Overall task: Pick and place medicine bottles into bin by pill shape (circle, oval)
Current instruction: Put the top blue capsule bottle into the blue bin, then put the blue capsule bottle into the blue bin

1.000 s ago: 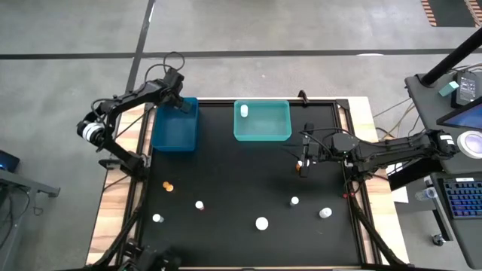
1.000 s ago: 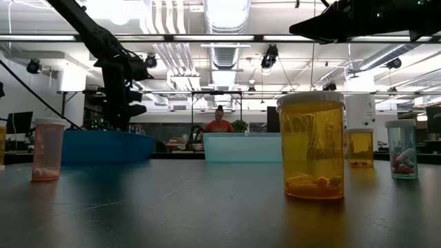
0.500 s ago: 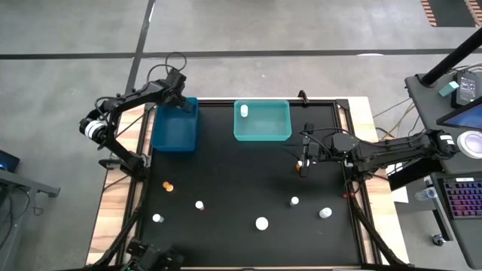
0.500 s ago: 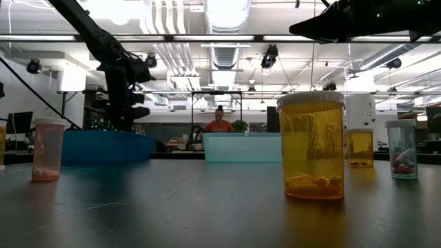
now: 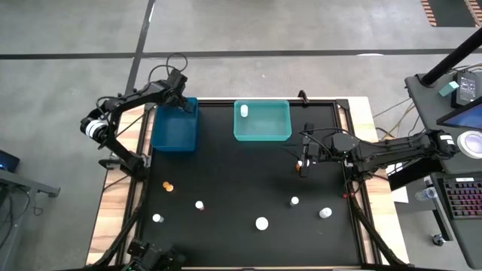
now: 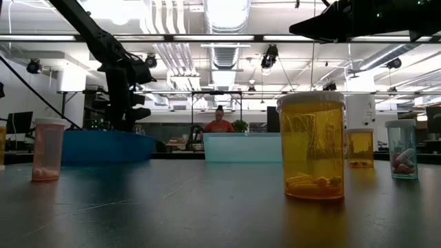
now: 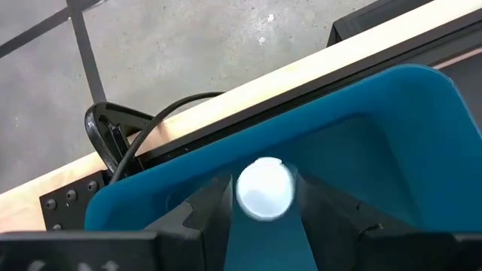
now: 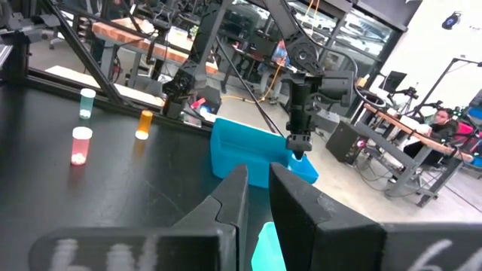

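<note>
Where overhead hides it, white-capped bottle (image 7: 264, 189) between fingers (image 7: 211, 207)

1. I'm looking straight down on the whole table (image 5: 248, 181) from overhead.
2. I'm looking level across the tabletop, close behind an amber bottle (image 6: 311, 146).
3. My left wrist camera is peering down past its jaws into the dark blue bin (image 7: 392, 143), also showing overhead.
4. My right wrist camera is facing across toward that bin.

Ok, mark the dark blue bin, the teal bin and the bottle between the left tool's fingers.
dark blue bin (image 5: 172, 139): high view, bare floor.
teal bin (image 5: 267, 124): high view, bare floor beside the bottle in it.
bottle (image 7: 264, 188): left wrist view, white cap.
</note>
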`<state>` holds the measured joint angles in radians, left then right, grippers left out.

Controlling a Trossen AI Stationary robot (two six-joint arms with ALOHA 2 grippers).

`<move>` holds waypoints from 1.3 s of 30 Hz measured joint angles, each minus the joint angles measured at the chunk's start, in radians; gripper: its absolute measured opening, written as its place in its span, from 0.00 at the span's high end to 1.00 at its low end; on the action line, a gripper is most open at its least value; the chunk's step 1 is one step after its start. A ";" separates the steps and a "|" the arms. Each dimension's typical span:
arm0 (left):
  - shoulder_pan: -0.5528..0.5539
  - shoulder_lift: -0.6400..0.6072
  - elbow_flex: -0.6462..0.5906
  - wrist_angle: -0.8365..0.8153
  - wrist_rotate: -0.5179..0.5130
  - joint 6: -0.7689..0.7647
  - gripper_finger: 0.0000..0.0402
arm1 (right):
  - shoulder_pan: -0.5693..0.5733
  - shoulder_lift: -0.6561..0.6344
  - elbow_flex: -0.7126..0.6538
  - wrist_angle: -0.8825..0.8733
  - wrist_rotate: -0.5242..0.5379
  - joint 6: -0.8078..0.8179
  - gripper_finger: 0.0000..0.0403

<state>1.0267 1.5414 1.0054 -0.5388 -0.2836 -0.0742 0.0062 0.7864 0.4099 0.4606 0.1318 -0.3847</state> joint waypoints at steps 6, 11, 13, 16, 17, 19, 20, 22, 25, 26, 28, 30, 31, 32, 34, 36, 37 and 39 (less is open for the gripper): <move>0.000 0.000 0.000 0.004 0.000 0.001 0.66 | 0.000 -0.001 0.000 0.000 0.000 -0.001 0.88; 0.000 -0.009 0.000 -0.001 -0.004 0.009 0.66 | 0.000 -0.001 0.000 0.001 0.000 -0.003 0.88; 0.000 -0.027 0.002 -0.011 -0.005 0.010 0.66 | 0.000 -0.001 0.000 0.001 0.000 -0.003 0.88; -0.002 -0.073 0.008 -0.029 -0.005 0.010 0.66 | 0.000 -0.001 0.000 0.001 0.001 -0.005 0.88; -0.006 -0.095 0.008 -0.031 -0.005 0.010 0.66 | 0.000 -0.001 0.000 0.001 0.001 -0.005 0.88; -0.023 -0.147 0.008 -0.030 -0.005 0.010 0.66 | 0.000 -0.001 0.000 0.001 0.001 -0.005 0.88; -0.037 -0.178 0.006 -0.030 -0.005 0.010 0.66 | 0.000 -0.001 0.000 0.001 0.002 -0.005 0.88; -0.072 -0.238 0.003 -0.033 0.011 0.009 0.66 | 0.000 -0.001 0.000 0.001 0.002 -0.007 0.88; -0.151 -0.332 0.003 -0.026 0.053 0.006 0.66 | 0.000 -0.001 0.000 0.001 0.002 -0.008 0.88; -0.182 -0.359 0.003 -0.026 0.068 0.004 0.66 | 0.000 -0.001 0.000 0.002 0.002 -0.008 0.88; -0.254 -0.410 0.003 -0.026 0.071 0.003 0.66 | 0.000 -0.001 0.000 0.002 0.003 -0.007 0.88; -0.331 -0.453 0.002 -0.026 0.073 0.003 0.66 | 0.000 -0.001 0.000 0.002 0.010 0.003 0.88; -0.371 -0.471 0.002 -0.025 0.074 0.003 0.66 | 0.000 -0.001 0.000 0.002 0.019 0.004 0.88; -0.411 -0.487 0.002 -0.025 0.075 0.003 0.66 | 0.000 -0.001 0.000 0.002 0.031 0.006 0.88; -0.491 -0.509 0.002 -0.021 0.075 0.002 0.66 | 0.000 -0.001 0.000 0.002 0.048 0.012 0.88; -0.571 -0.522 0.002 -0.019 0.075 0.002 0.66 | 0.000 -0.001 0.000 0.002 0.056 0.026 0.88; -0.611 -0.526 0.001 -0.019 0.075 0.002 0.66 | 0.000 -0.001 0.000 0.002 0.056 0.031 0.88; -0.688 -0.528 -0.001 -0.018 0.075 0.002 0.66 | 0.000 -0.001 0.000 0.002 0.056 0.049 0.88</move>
<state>0.3386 1.0135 1.0045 -0.5568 -0.2085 -0.0719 0.0059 0.7856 0.4099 0.4622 0.1879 -0.3357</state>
